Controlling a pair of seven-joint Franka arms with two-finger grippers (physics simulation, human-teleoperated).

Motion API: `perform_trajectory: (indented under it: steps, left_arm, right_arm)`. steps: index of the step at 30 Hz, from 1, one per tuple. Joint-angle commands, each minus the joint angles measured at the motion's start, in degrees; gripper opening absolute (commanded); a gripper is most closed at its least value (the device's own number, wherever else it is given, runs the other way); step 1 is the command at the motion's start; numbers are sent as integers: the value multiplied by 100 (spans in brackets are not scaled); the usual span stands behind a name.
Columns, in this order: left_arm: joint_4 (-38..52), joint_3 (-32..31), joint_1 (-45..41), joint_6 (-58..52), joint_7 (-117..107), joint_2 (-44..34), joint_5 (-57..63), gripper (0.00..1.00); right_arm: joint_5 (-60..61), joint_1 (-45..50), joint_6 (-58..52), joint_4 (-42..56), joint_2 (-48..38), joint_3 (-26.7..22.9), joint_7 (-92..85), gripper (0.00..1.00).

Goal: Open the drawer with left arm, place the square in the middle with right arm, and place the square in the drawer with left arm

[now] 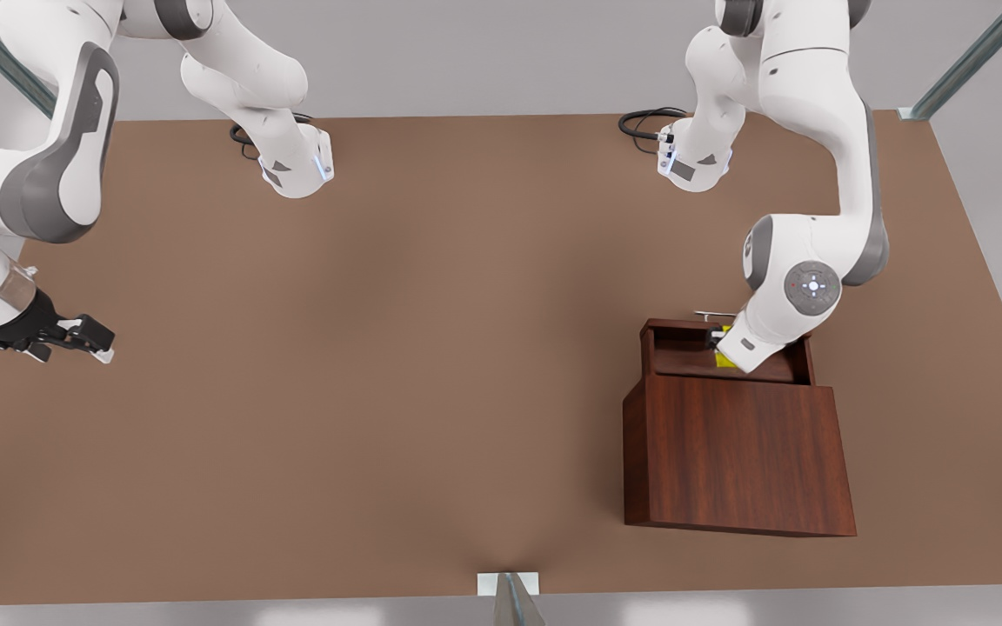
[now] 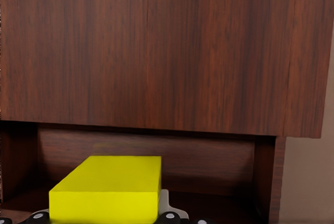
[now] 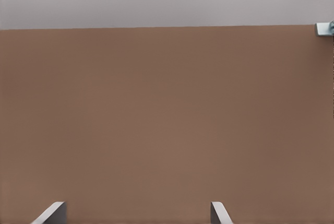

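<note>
Last step underway: left jaws [image 1: 718,344] hold the small yellow cube [image 2: 107,187] inside the open reddish-brown wood drawer [image 1: 679,358], 4 o'clock on the desk [image 1: 397,348]. Next: release, retract. Right jaws [image 1: 88,335] wait wide open at 9 o'clock.

The square [image 2: 107,187] is seen inside the open drawer [image 2: 209,166], beneath the cabinet [image 2: 167,51]. It is flanked by the left gripper [image 2: 104,217] at 6 o'clock.

Drawer [image 1: 731,349]: dark reddish wood-grain tray, pulled open from the cabinet [image 1: 740,452] at the front view's right, thin silver bar handle [image 1: 714,314] on its far edge. Square [image 2: 107,188]: bright yellow block, inside the open drawer, upright, partly hidden in the front view.
</note>
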Motion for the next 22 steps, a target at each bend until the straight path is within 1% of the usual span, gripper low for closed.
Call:
perform_trajectory:
  steps: [1, 5, 7, 9, 11, 12, 13, 14, 15, 17, 19, 22]
  left_arm:
    - [8, 1, 0, 5, 0, 2, -11, 100]
    - [9, 1, 0, -12, 0, 2, -11, 100]
    - [114, 1, 0, -389, -62, -41, -38, 100]
    - [975, 18, 18, -1023, -88, 64, -11, 100]
    - [1493, 106, 27, -1594, -70, 46, -38, 100]
    - [1547, -287, 516, -1743, -158, -173, -46, 100]
    - [1625, -1693, 1782, -1919, -597, -375, 112, 100]
    - [1617, -2775, 2802, -1955, -642, -586, 366, 100]
    - [1564, -3171, 3225, -1964, -642, -770, 446, 100]
    - [1617, -3207, 3402, -1999, -449, -1035, 437, 100]
    - [1766, -3268, 3428, -2166, -343, -1061, 525, 100]
    - [1766, -3480, 3525, -2113, -308, -1131, 736, 100]
  right_arm:
    - [0, 16, -1, 0, 0, 0, 0, 100]
    - [0, -10, -9, 0, 0, -9, 0, 100]
    - [-9, -10, -18, 0, -9, -9, 0, 100]
    - [-9, -10, -18, 0, -9, -9, 0, 100]
    - [0, -10, -27, 0, -9, -9, 0, 100]
    - [-9, -10, -9, 9, 0, -9, 0, 100]
    - [-9, -10, -10, 9, -9, -9, 0, 100]
    - [-9, -28, -9, 9, -9, -9, -9, 100]
    - [-9, -19, -1, 9, -9, -9, 0, 100]
    - [-9, -28, -9, 62, 0, -17, 0, 100]
    - [-9, -28, -9, 62, 0, -17, -9, 100]
    - [-9, -28, -18, 62, 0, -9, -9, 100]
